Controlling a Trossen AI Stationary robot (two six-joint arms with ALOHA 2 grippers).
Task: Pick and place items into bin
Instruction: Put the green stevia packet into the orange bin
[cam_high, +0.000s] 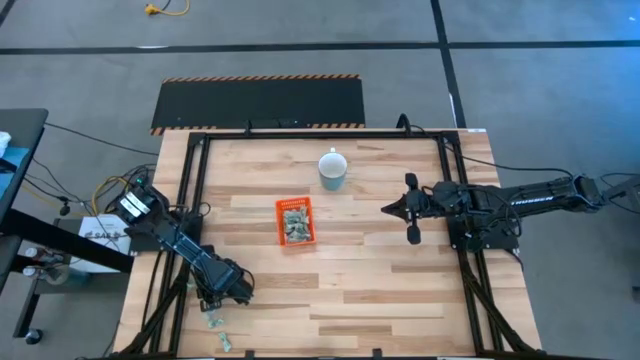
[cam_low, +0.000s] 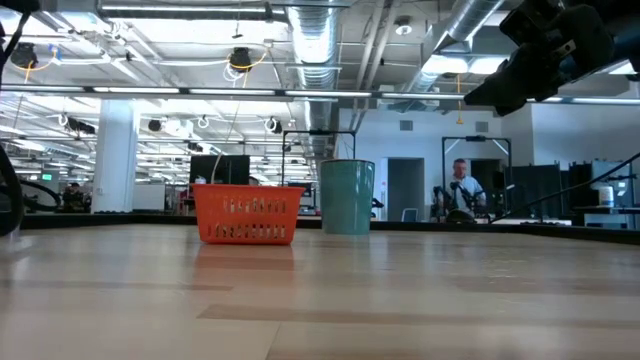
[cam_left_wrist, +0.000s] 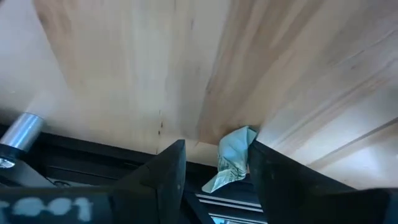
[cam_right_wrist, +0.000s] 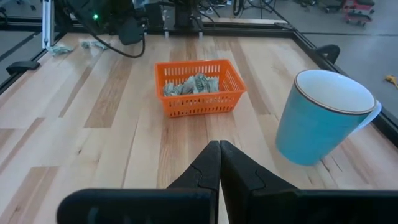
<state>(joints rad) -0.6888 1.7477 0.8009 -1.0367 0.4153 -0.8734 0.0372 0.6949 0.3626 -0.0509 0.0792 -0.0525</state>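
Picking looks like the step in hand, judged from the high view: left hand (cam_high: 213, 303) down at the near left corner of the pale wooden tabletop (cam_high: 380, 290), just beside a couple of tiny pale green-and-white crinkled wrapped pieces (cam_high: 219, 331) lying by the edge. Small shallow bright orange plastic bin (cam_high: 295, 221) at mid-table, well apart from that corner and already holding a heap of such pieces. Pale blue-white mug (cam_high: 333, 169) beyond the bin. Right hand (cam_high: 390, 210) waiting over the right half, pointed toward the bin.

Low view: orange bin (cam_low: 248, 214) standing flat on the tabletop with the mug (cam_low: 347, 196) behind it – a person visible far back in the room.

Left wrist view: two dark fingers (cam_left_wrist: 166, 177) spread, one crumpled wrapped piece (cam_left_wrist: 232, 160) sitting between them at the table's edge, not clearly pinched yet. Next move probably calls for closing squarely on that piece, lifting clear of the frame rail, then carrying across to the bin – a thin, soft wrapper, so likely easy to slip or crush.

Right wrist view: own fingers (cam_right_wrist: 204, 168) pressed together, nothing between them; bin (cam_right_wrist: 199, 104) ahead, pieces piled inside, mug (cam_right_wrist: 323, 118) beside it.
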